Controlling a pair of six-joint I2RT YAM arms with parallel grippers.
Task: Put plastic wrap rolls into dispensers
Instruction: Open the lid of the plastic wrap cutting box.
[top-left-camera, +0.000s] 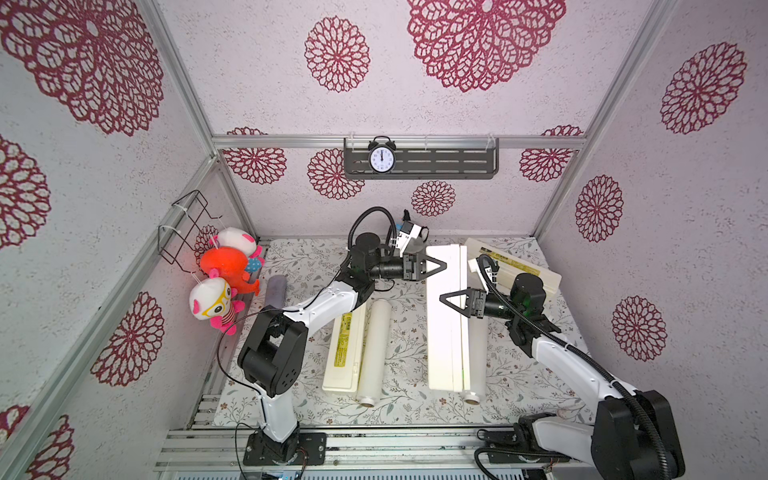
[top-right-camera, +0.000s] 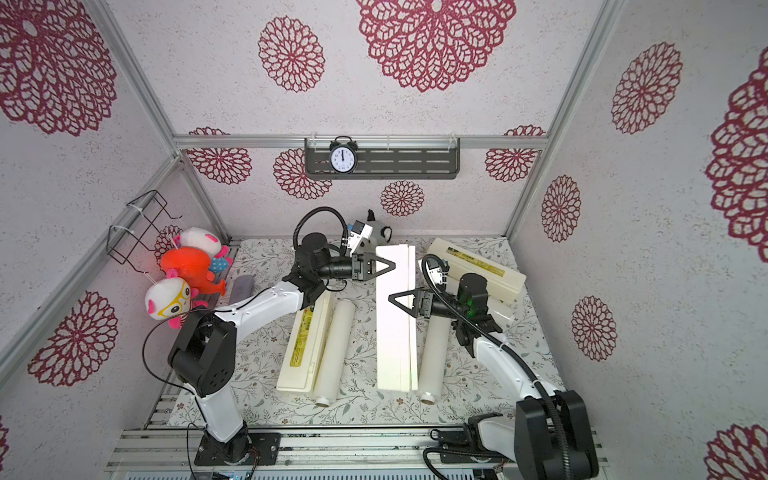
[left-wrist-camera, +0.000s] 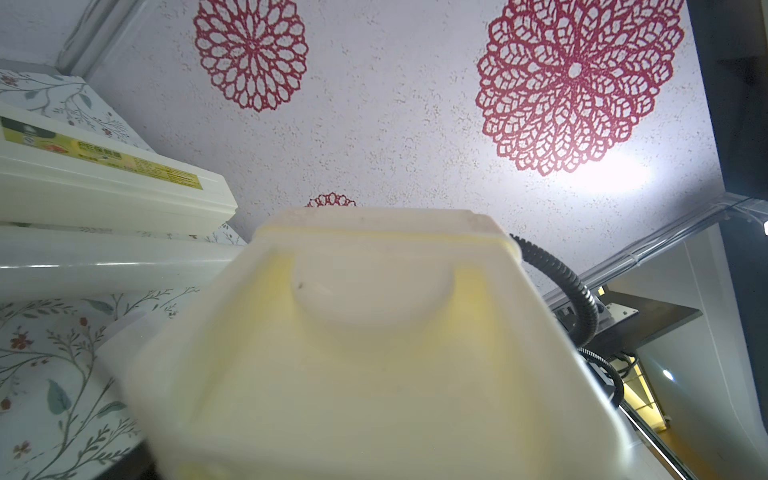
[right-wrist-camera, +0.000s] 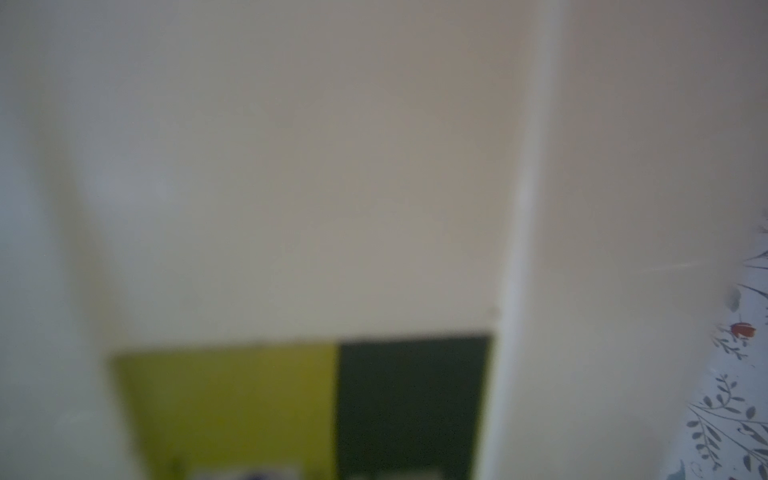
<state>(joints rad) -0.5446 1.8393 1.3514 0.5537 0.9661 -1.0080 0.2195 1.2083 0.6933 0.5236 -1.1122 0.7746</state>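
- The middle box (top-left-camera: 442, 345) is a long cream-white dispenser held up over the centre of the table. It runs from the front towards the back wall and shows a broad plain face upward in both top views.
- In the right wrist view a very close, blurred cream surface carries a yellow-green and dark label (right-wrist-camera: 303, 411).
- The left wrist view is mostly filled by one end of a cream box (left-wrist-camera: 374, 332).
- The left gripper (top-left-camera: 442, 264) reaches over the far end of the middle box. Only one triangular finger shows from above, so I cannot tell whether the jaws clamp the box or merely stand wide around it.
- The right gripper (top-left-camera: 444, 298) reaches in from the other side, about a third of the way along the same box. It is gripping the box.
- One roll (top-left-camera: 477, 365) lies on the table below and to the right of the raised middle box, parallel to it, with its cardboard core showing at the near end.
- The left box (top-left-camera: 343, 353) lies flat and closed with its label up, partly under the left arm. A second roll (top-left-camera: 374, 349) lies right against it.
- The far box (top-left-camera: 513, 264) sits closed at the back right, at an angle. In the left wrist view a third roll (left-wrist-camera: 104, 262) lies just beside it.
- All of these but the middle box rest on a floral table cover (top-left-camera: 411, 411).
- A grey pouch (top-left-camera: 276, 289) lies near the left wall, below hanging plush toys (top-left-camera: 224, 274).
- A clock (top-left-camera: 381, 160) stands on a shelf (top-left-camera: 457, 166) on the back wall.
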